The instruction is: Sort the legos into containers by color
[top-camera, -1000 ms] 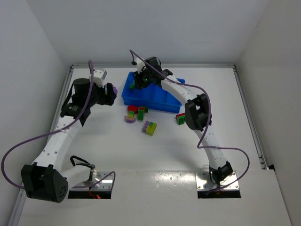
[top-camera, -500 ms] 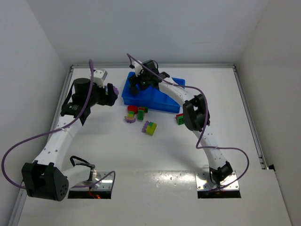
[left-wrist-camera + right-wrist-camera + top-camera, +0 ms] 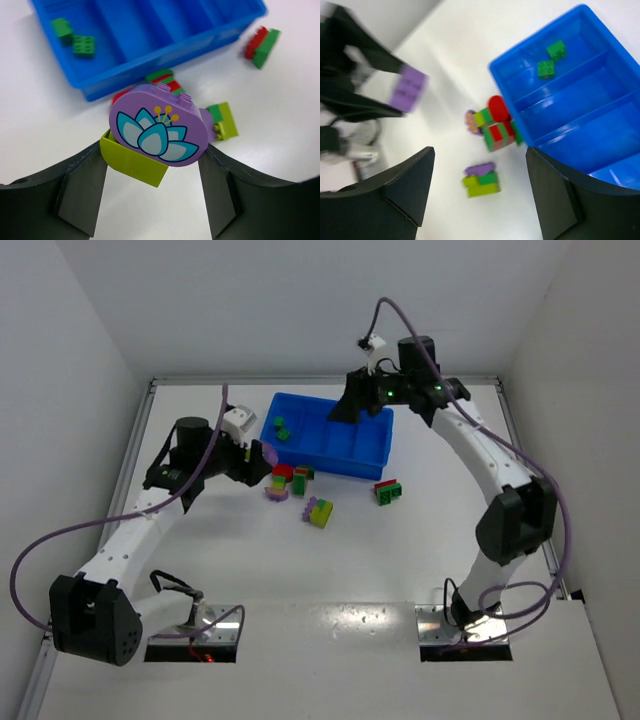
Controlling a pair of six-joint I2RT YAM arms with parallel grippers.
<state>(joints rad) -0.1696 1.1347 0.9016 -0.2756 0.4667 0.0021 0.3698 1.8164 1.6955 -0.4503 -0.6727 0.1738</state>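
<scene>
My left gripper (image 3: 262,455) (image 3: 154,150) is shut on a purple lotus-printed brick (image 3: 157,131) joined to a yellow-green brick (image 3: 132,165). It holds them above the table, just left of the blue tray (image 3: 345,465) (image 3: 150,75) (image 3: 580,130). Two green bricks (image 3: 280,426) (image 3: 75,37) (image 3: 550,60) lie in the tray's leftmost compartment. My right gripper (image 3: 345,410) (image 3: 479,150) is open and empty, high over the tray's far side. Multicolour clusters lie in front of the tray: red-green-purple (image 3: 285,480) (image 3: 495,125), purple and yellow-green (image 3: 319,511) (image 3: 481,180), red-green (image 3: 388,491) (image 3: 262,45).
White walls close the table on the left, back and right. The tray's other three compartments (image 3: 350,435) hold nothing that I can see. The arm bases are at the near edge.
My right arm has swung up and right, from the tray's left end to its far side. My left gripper has moved right toward the tray with the purple brick.
</scene>
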